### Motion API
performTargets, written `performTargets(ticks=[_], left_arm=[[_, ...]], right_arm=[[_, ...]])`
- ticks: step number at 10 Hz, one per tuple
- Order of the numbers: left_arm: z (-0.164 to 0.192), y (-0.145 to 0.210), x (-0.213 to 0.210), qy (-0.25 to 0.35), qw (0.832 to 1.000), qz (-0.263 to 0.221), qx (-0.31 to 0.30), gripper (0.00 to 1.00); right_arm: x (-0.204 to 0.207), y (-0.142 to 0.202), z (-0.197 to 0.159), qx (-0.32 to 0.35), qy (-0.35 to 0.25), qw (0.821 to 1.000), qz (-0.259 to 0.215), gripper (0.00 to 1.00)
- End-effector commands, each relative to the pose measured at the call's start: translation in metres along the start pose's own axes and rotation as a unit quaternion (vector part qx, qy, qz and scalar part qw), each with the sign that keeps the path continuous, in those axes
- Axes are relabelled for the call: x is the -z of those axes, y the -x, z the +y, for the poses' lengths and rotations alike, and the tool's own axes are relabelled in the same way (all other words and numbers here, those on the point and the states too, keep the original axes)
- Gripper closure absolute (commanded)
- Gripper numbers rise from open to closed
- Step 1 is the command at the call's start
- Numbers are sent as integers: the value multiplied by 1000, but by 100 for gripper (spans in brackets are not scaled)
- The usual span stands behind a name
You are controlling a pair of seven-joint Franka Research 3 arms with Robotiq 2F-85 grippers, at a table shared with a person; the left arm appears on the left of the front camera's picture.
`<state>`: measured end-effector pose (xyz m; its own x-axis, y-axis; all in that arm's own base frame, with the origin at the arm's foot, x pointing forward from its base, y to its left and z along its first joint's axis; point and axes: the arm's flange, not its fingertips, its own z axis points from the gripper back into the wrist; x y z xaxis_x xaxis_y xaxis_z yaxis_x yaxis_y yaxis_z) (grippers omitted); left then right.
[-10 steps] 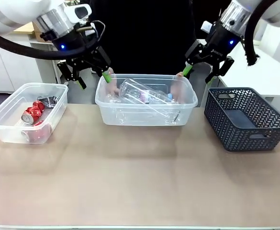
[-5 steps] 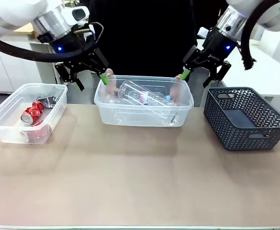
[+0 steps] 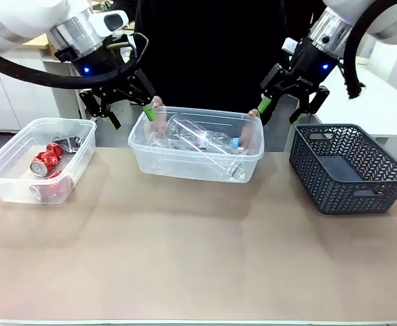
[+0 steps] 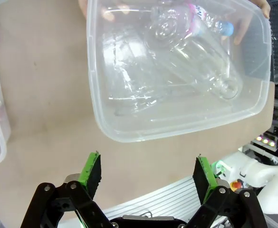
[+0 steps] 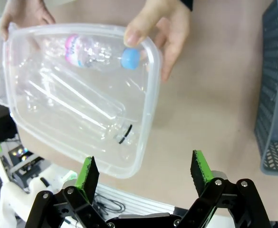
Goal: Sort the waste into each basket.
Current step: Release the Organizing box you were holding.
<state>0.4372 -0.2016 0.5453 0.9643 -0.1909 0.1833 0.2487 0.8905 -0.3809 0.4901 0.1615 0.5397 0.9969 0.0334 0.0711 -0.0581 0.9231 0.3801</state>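
Both grippers hang spread wide and empty above the tabletop [image 3: 198,258]. Just ahead of the left gripper [image 4: 147,173] and the right gripper [image 5: 143,174] sits the middle basket [image 3: 195,143], holding clear plastic bottles [image 4: 186,52], one with a blue cap [image 5: 129,58]. A person's hands [image 5: 163,28] grip the basket's two ends. Well off to the left gripper's outer side, a second basket [image 3: 38,160] holds crushed red cans [image 3: 45,160]. Beyond the right gripper's outer side stands a dark lattice basket [image 3: 348,167].
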Motion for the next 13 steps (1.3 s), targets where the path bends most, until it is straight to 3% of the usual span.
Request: performTargets(ticks=[1,3,4,6,7,9,10,11,12,13], left_arm=[[0,0,0,0,1000,0,0,0],[-12,23,-31,-23,1000,-4,21,0],[-1,49,-50,-1,1000,6,25,0],[12,104,-74,55,998,9,32,0],[9,129,-79,34,999,4,22,0],[-2,163,-77,14,998,21,59,0],[3,131,-85,28,999,14,28,0],[3,131,-85,28,999,14,28,0],[3,131,-85,28,999,14,28,0],[1,153,-86,21,999,16,33,0]], right_arm=[[-39,22,-9,-11,12,1000,-16,0],[-106,113,-18,-76,-39,996,-22,0],[-125,152,-28,-96,-62,993,-34,0],[-134,198,-41,-91,-71,993,-16,0],[-130,214,-46,-122,-60,991,3,0],[-110,231,-55,-130,0,990,48,0],[-103,230,-61,-131,20,990,36,0],[-122,236,-48,-110,-32,993,32,0],[-109,236,-54,-114,-10,992,46,0],[-98,218,-51,-149,-108,980,74,0]])
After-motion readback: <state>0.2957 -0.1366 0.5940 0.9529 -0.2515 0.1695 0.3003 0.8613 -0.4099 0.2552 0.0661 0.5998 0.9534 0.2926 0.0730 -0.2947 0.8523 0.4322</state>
